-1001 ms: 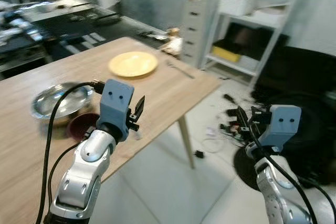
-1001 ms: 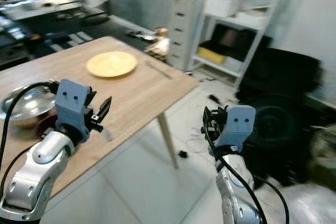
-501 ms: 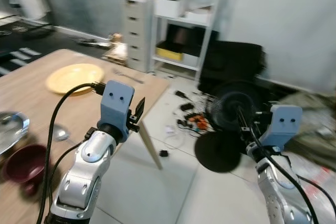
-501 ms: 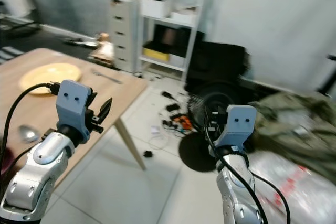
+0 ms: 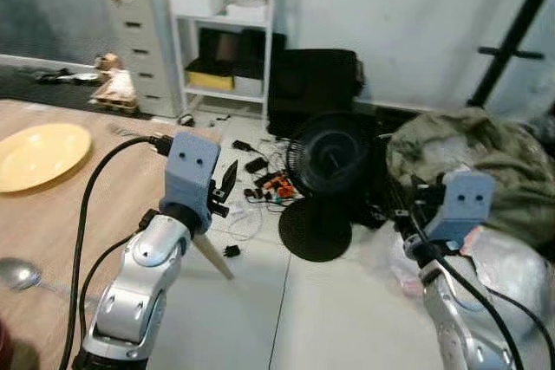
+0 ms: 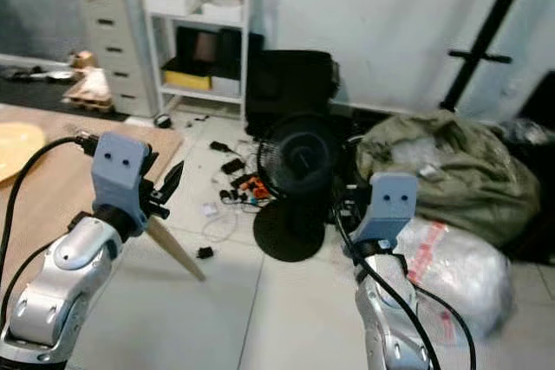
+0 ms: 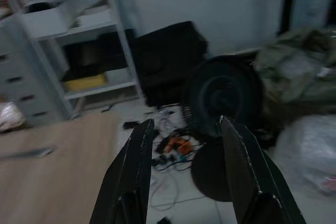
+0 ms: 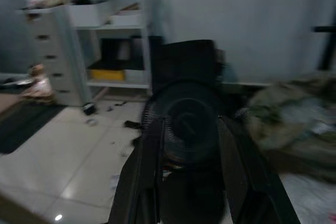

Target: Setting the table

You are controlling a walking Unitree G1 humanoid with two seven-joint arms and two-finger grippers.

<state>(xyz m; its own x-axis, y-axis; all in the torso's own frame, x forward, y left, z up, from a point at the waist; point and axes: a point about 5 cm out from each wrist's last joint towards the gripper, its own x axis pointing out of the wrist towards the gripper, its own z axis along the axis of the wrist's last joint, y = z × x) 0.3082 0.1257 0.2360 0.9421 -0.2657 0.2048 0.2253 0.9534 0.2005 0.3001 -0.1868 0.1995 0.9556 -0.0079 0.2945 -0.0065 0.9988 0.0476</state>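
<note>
Mostly I'm looking at pale tiled floor (image 5: 303, 318) and a grey wall, with only the corner of the wooden table (image 5: 78, 205) at my left. Against the wall stands a white shelf unit (image 5: 227, 32) with boxes on it, next to a grey chest of drawers (image 5: 139, 41). A black case (image 5: 314, 84) sits beside the shelves, and a black floor fan (image 5: 328, 158) stands on its round base in front of it, with loose cables scattered on the tiles near its foot. To the right lies an olive heap of cloth (image 5: 468, 153) behind a clear plastic bag (image 6: 460, 270), and a black stand (image 6: 494, 32) leans up the wall behind.

On the table, the yellow plate (image 5: 39, 155) lies well to the left of my left gripper (image 5: 227, 186), and a spoon (image 5: 22, 275) rests nearer the table's front edge, apart from the plate. My left gripper is raised over the table corner, its two black fingers (image 7: 134, 177) spread apart and empty, pointing toward the fan. My right gripper (image 8: 186, 177) is held up off to the right over the floor, well apart from the table, fingers (image 8: 239, 182) likewise parted with nothing between them, aimed at the fan as well.
</note>
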